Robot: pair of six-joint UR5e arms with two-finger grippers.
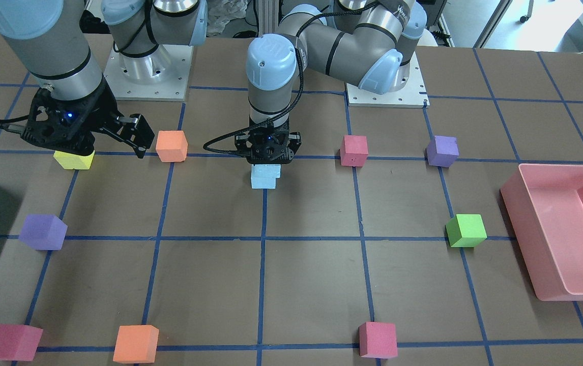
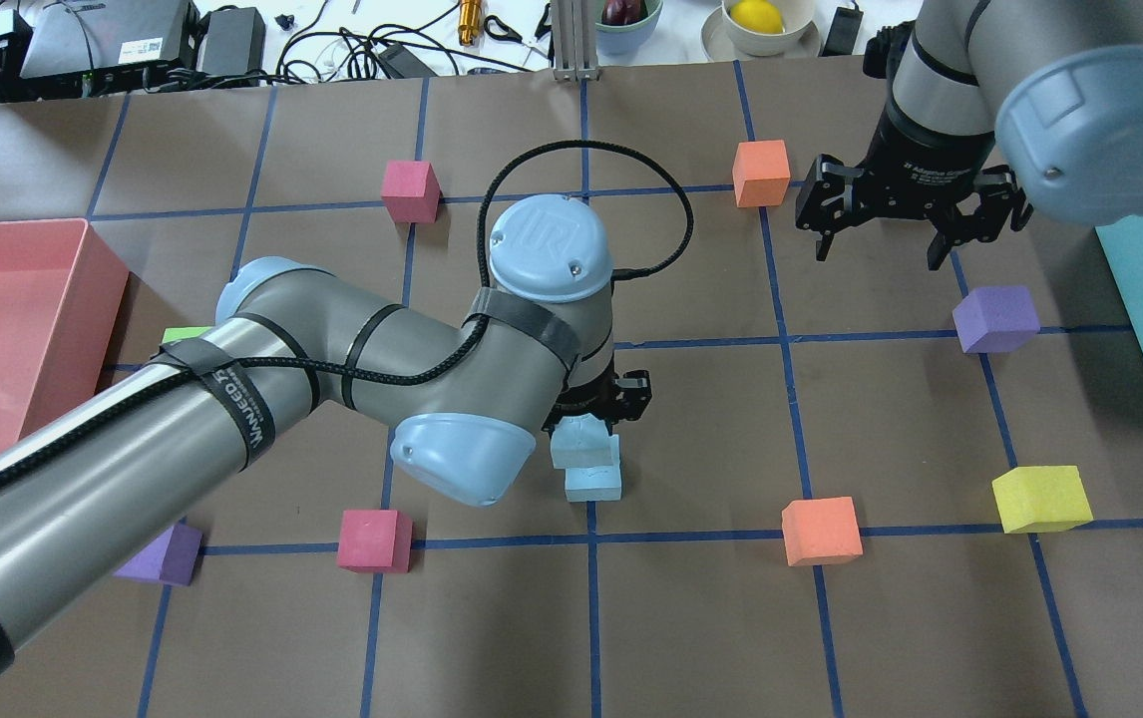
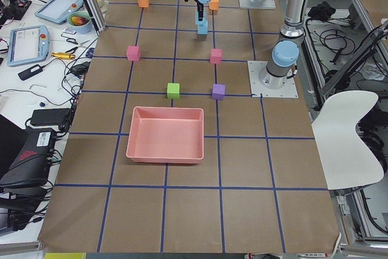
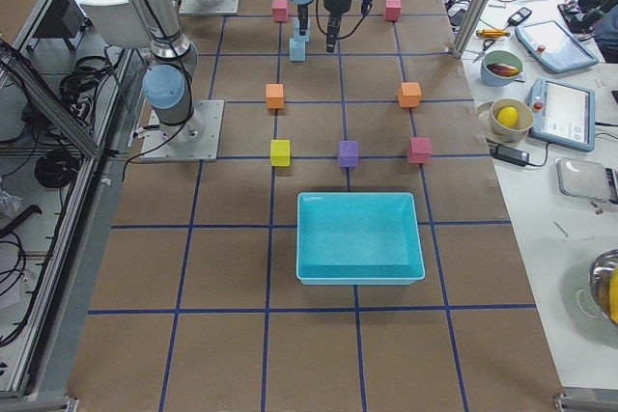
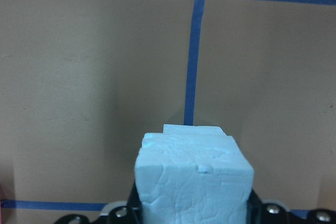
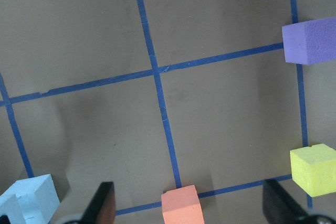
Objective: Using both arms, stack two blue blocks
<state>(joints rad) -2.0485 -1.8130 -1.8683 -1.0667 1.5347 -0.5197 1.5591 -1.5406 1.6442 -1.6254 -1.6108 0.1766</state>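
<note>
My left gripper is clamped on the top block at mid-table. It sits on or just above the lower block, slightly offset. I'd square it, seat it gently, then release straight up. The right gripper hangs wide and empty.

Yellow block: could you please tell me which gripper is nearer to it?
Right. The right gripper hovers near the yellow block; the left gripper holds a blue block beyond the orange block.

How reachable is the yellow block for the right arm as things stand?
Probably yes: the right gripper hangs open and empty, and the yellow block stands uncovered with free space around it.
</note>
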